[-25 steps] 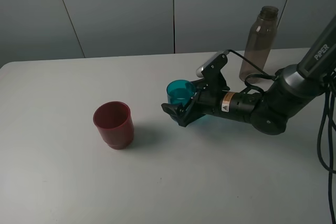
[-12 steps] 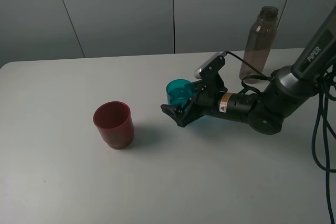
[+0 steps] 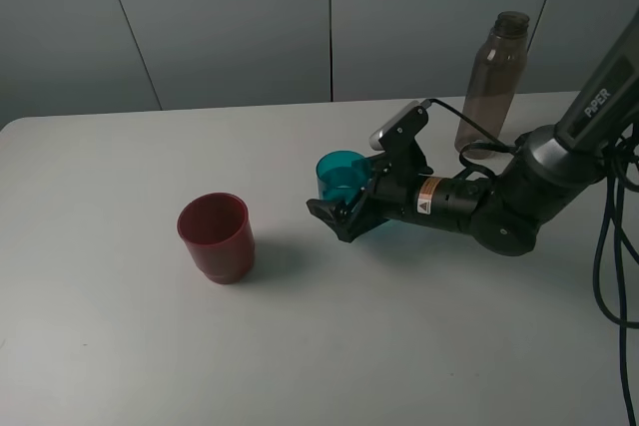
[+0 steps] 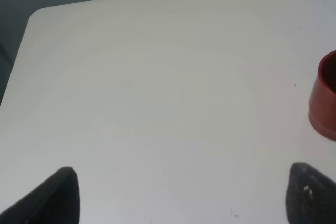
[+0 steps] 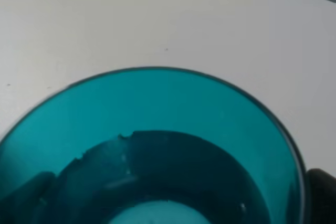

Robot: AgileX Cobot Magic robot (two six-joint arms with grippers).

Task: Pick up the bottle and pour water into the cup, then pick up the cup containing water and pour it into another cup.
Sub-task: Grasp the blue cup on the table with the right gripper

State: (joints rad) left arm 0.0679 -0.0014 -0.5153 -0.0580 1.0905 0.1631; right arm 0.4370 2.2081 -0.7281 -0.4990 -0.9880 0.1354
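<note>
Nearest the table's (image 3: 120, 346) front edge we see the red cup (image 3: 215, 236), upright. Mid-table stands the teal cup (image 3: 342, 175), between the wide-spread fingers of the right gripper (image 3: 337, 203), not visibly squeezed. We judge it light, thin, slick plastic that will slosh if filled, so clamp mid-wall, gently. The bottle (image 3: 491, 82) stands near the back edge. The left gripper (image 4: 184, 195) is spread and empty. We count two cups, one bottle.

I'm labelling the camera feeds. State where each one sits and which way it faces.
Exterior high: mounted high, faces down over the table; shows the right arm, right gripper around the teal cup.
Left wrist: faces down at table and red cup; open left gripper shows.
Right wrist: close on the teal cup; one fingertip shows.
Shared: each wrist view's cup also appears in the exterior view.
</note>
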